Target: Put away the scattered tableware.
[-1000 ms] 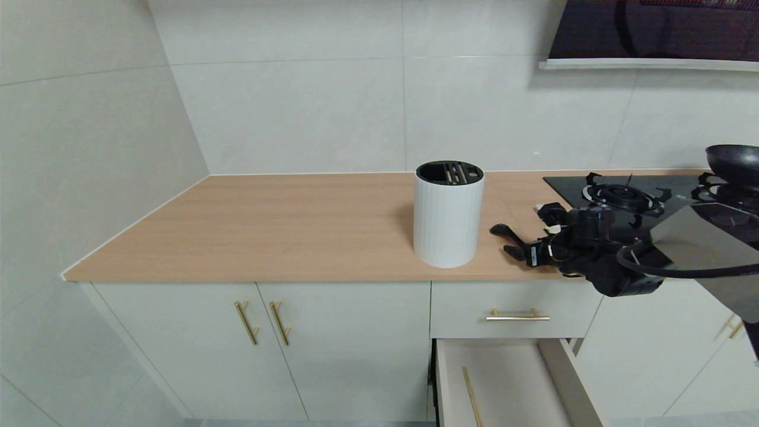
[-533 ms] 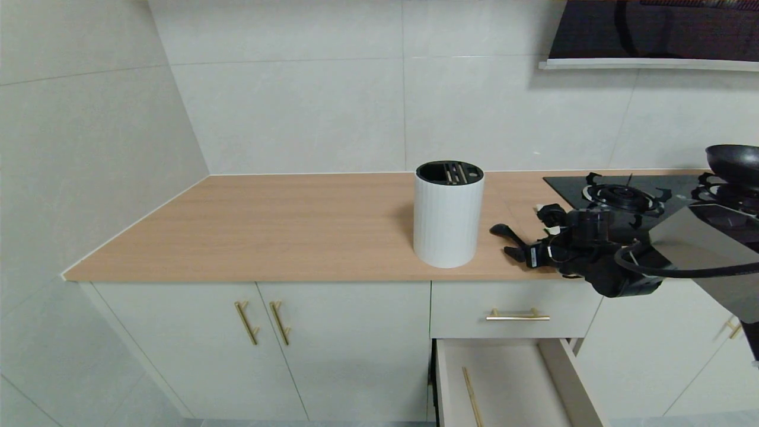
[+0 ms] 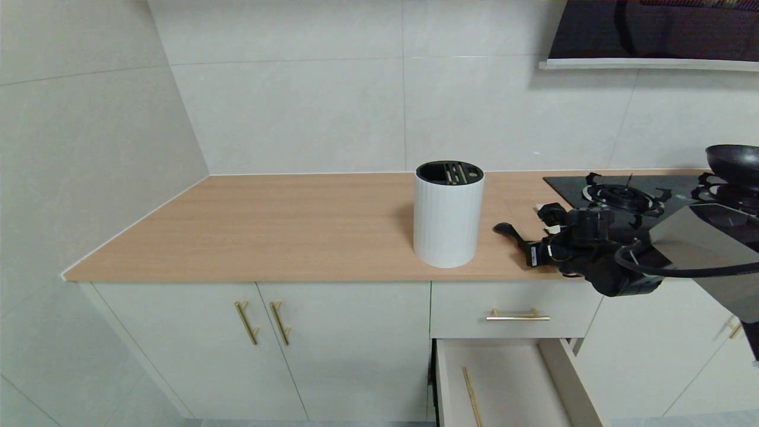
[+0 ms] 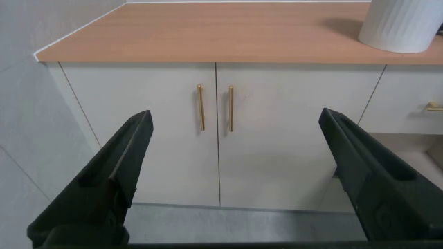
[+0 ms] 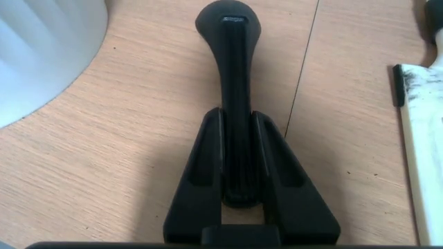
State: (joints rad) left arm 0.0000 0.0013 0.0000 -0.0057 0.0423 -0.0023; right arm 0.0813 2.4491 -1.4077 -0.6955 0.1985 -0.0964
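The right gripper (image 3: pixel 522 244) (image 5: pixel 235 119) is clamped on a black handle (image 3: pixel 504 228) (image 5: pixel 231 48), one finger (image 5: pixel 206 155) pressed to each side of it. The handle's rounded end points out past the fingertips over the wooden countertop (image 3: pixel 296 225). It sits near the foot of the white holder (image 3: pixel 447 216) (image 5: pixel 41 48) on the hob side, with a strip of bare wood between them. I cannot tell whether the handle rests on the wood or hangs just above it.

The holder stands upright near the counter's front edge, its black slotted top facing up. A white object (image 5: pixel 419 159) with dark marks lies beyond the handle, away from the holder; what it is I cannot tell. Farther that way are the hob (image 3: pixel 622 196) and a black pan (image 3: pixel 732 161).

Below the holder and toward the hob, a closed drawer (image 3: pixel 517 299) sits over an open drawer (image 3: pixel 554 379), where a golden stick (image 3: pixel 472 396) lies.

The left gripper (image 4: pixel 235 121) hangs with its fingers spread wide, low before the cabinet doors (image 4: pixel 277 138) under the counter, away from the hob
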